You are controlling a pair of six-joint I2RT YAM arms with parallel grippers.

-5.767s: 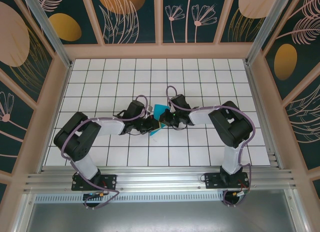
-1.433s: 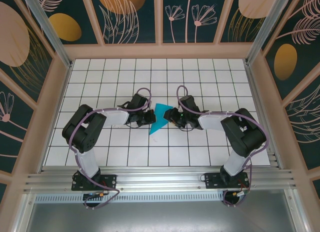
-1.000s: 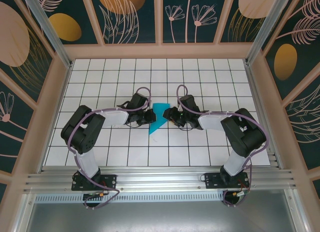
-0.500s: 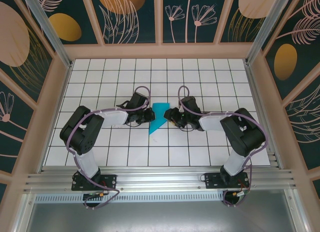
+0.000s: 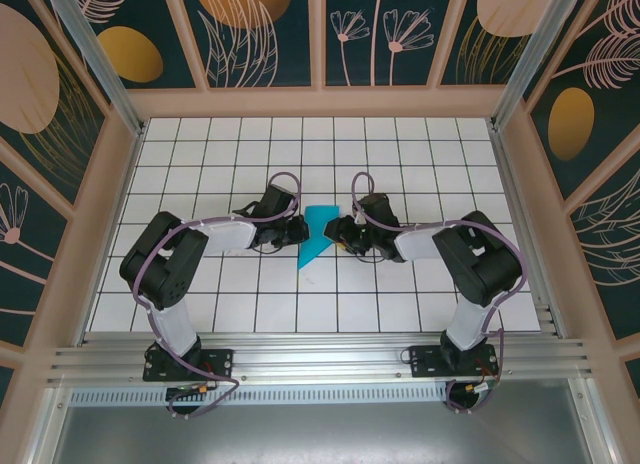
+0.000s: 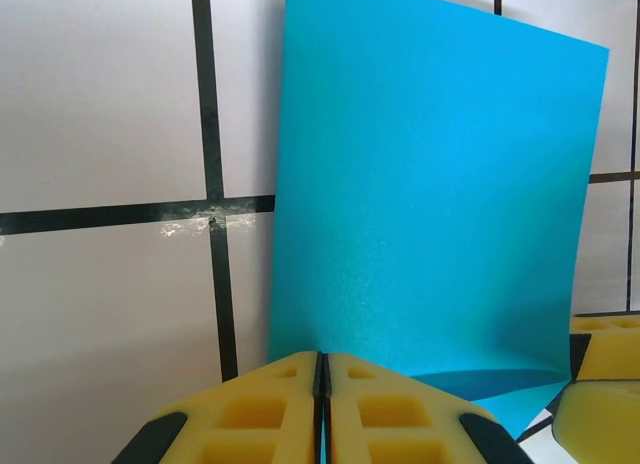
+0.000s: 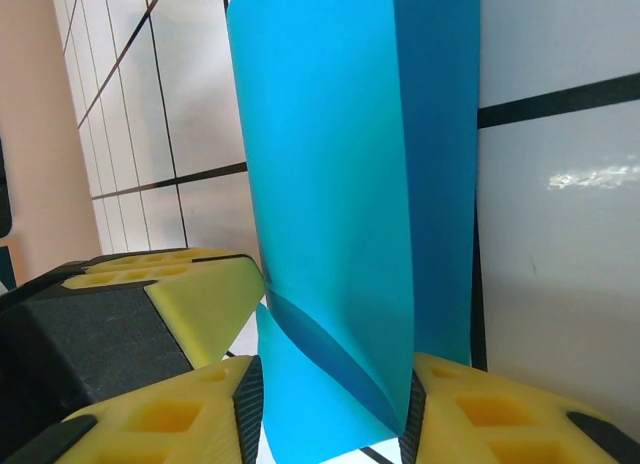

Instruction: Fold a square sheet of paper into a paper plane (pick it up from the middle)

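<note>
Left wrist, matte teal paper [image 6: 430, 204], curved, creased, glossy tiles [image 6: 100, 84]

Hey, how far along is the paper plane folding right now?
Partly done: the paper is already a narrow pointed shape with a layer folded over. In hand: the left gripper pinches one edge, and the right gripper straddles the opposite edge, jaws apart. Left: the remaining creases; it is no finished dart yet.

Both arms bend inward, wrists low. Left gripper [image 6: 320, 384] pinches the paper sheet [image 6: 430, 184]; right gripper [image 7: 330, 409] has its jaws apart.
</note>
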